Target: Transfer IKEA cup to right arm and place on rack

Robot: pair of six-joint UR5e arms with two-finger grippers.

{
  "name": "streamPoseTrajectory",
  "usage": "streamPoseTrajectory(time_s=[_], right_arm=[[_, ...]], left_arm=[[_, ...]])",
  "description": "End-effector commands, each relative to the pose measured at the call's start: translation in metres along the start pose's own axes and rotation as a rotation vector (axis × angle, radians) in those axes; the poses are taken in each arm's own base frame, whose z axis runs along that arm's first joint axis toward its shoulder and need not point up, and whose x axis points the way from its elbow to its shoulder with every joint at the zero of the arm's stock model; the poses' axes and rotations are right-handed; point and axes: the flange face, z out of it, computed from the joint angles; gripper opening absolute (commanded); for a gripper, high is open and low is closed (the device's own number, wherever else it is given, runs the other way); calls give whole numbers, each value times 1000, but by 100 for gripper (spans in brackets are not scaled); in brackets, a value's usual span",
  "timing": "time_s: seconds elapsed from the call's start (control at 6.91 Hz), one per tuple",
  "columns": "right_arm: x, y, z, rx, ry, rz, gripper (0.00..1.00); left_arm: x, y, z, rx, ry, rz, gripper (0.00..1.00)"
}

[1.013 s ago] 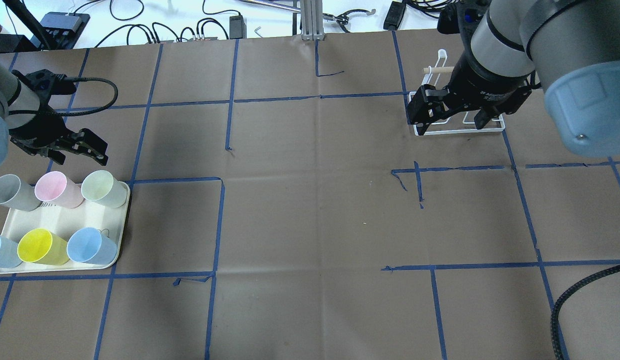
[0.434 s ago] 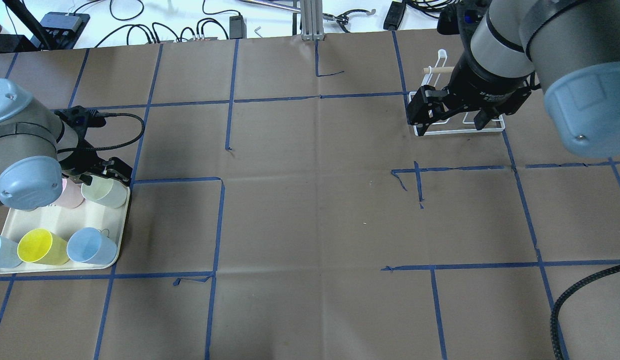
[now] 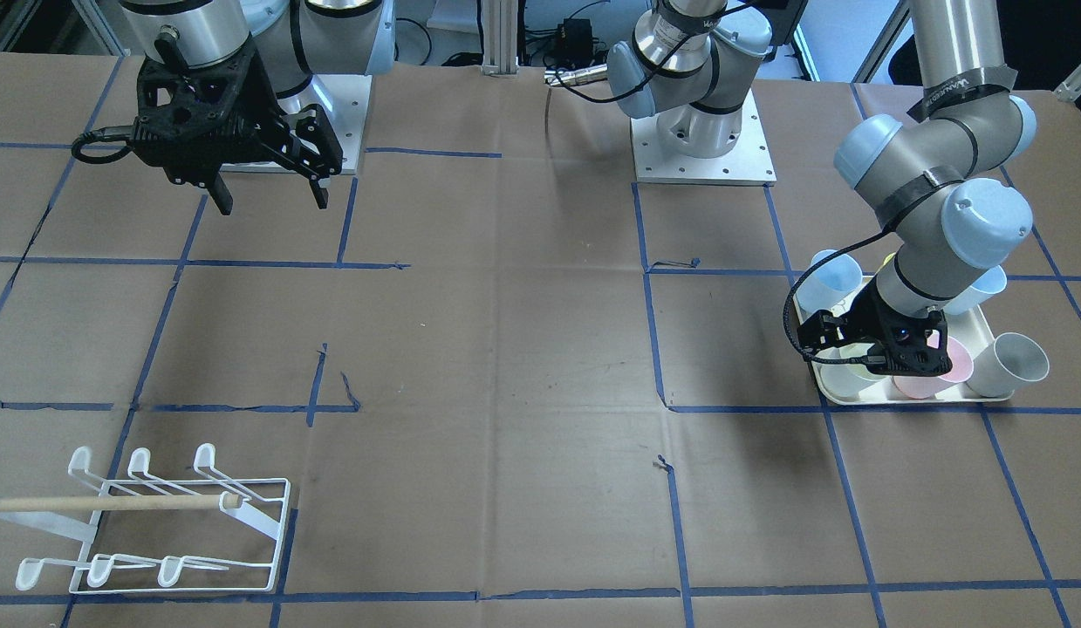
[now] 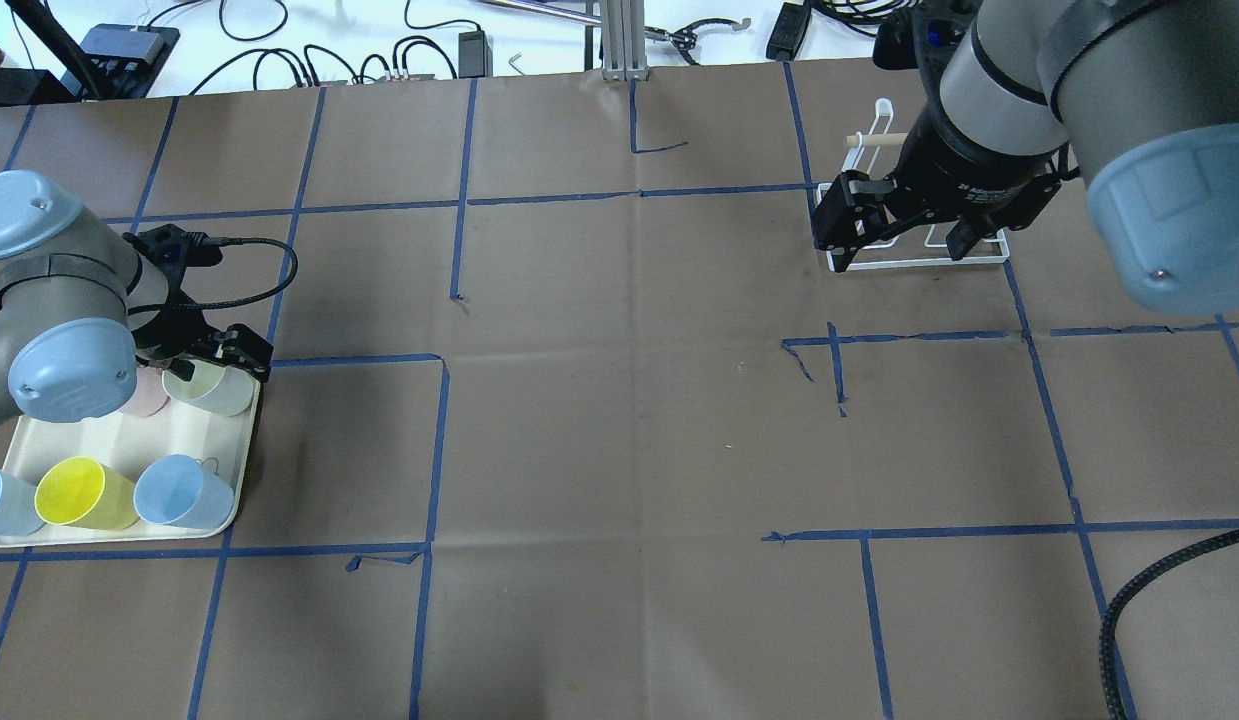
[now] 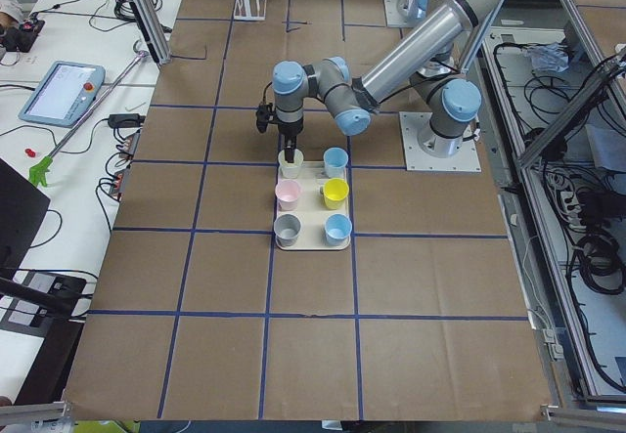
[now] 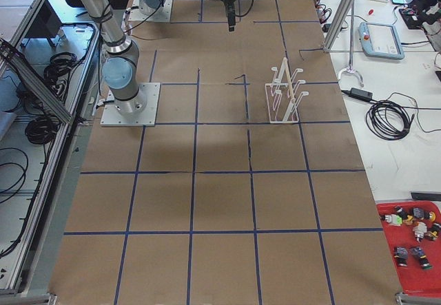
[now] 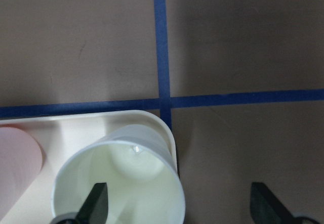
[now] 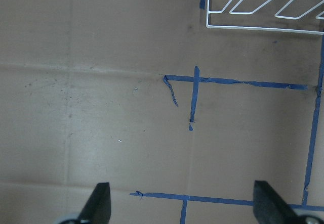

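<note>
Currently cup (image 7: 121,183) sits upright in tray (image 4: 109,440) corner. Left gripper (image 7: 178,196) spread wide, one finger inside rim, other outside. Right gripper (image 3: 273,206) spread, empty. We judge cup light, thin-walled, slick: pinch wall just below rim.

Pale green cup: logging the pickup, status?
Left gripper open, straddling rim of pale green cup, no grip yet. Right gripper open, empty. Rack bare. Pink cup close beside.
</note>
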Motion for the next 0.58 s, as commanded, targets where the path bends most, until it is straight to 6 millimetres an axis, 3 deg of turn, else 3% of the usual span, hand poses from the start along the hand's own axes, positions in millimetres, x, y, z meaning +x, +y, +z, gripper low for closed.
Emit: streamPoseTrajectory(time_s=[0.0, 0.14, 0.29, 0.43], right_arm=[[0, 0, 1, -3, 0, 1, 100], [0, 1, 2, -3, 0, -1, 100], [0, 1, 2, -3, 0, -1, 100], [0, 1, 2, -3, 0, -1, 100]], left_arm=[[0, -1, -2, 3, 0, 0, 67], [-1, -1, -2, 3, -4, 2, 26], [-1, -1, -4, 6, -5, 0, 6], [-2, -3, -7, 11, -8, 1, 0]])
